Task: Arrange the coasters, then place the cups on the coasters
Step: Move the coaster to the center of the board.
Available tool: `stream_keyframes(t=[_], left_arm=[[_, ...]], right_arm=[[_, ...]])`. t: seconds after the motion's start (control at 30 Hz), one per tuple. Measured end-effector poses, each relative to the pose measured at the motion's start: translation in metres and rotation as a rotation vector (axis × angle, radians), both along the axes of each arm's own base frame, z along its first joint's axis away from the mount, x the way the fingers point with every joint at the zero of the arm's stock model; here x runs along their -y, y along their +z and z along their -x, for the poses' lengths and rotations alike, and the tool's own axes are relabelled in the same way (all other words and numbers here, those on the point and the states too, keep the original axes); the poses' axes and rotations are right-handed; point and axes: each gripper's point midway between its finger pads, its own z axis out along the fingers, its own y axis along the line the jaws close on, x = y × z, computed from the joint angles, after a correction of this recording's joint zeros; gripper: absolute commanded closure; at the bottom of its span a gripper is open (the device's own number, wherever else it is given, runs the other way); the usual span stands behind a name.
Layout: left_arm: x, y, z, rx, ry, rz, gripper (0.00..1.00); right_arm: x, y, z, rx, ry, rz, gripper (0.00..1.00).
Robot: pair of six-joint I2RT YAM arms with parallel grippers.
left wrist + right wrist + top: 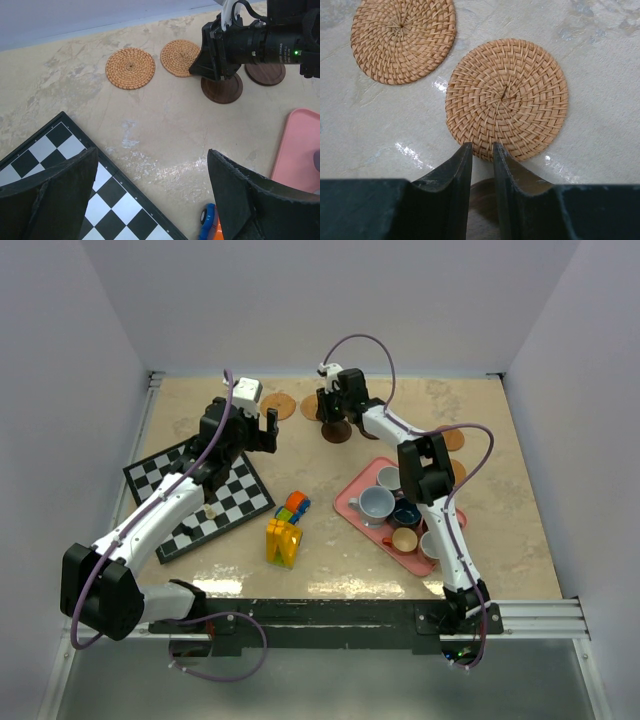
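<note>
Across the left side of the beige marbled table (475, 405) lies a black-and-white chequered board (200, 502), partly under the left arm. Toward the right edge sits a pink rectangular tray (349, 494) carrying the small handled cups (373, 503), pale blue-white, grey-white, navy and tan among them, crowded together and partly behind the right arm. The left gripper (256, 430) hangs above the board's far corner, jaws spread wide with nothing between them. The right gripper (481, 146) is low near the far edge, jaws drawn to a narrow slit, just beyond a dark brown flat round coaster (222, 91) that lies on the table, at the near edge of an orange-tan woven round coaster; whether the tips pinch it cannot be told. A second dark brown coaster (266, 74) lies just beside the first on the right. Another woven coaster lies to the left of the woven one at the tips, apart from it. Two more tan discs (455, 440) lie near the right edge, partly hidden by the right arm. Colourful toy blocks (288, 530) stand between board and tray.
</note>
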Motion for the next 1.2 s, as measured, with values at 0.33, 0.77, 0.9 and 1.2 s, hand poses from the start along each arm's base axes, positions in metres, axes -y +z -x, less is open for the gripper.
stream_keyframes(t=[0.33,0.77,0.9,1.2], left_arm=[[0.0,0.0,0.0,0.0,0.0,0.0,0.05],[0.0,0.0,0.0,0.0,0.001,0.0,0.05],[0.0,0.0,0.0,0.0,0.001,0.0,0.05],[0.0,0.0,0.0,0.0,0.001,0.0,0.05]], right_arm=[[-0.002,0.001,0.0,-0.011,-0.009,-0.02,0.73],[-0.003,0.004,0.008,-0.032,-0.029,-0.054,0.75],[-0.005,0.009,0.004,-0.013,-0.034,-0.073,0.76],[-0.01,0.024,-0.005,0.046,-0.044,-0.126,0.77]])
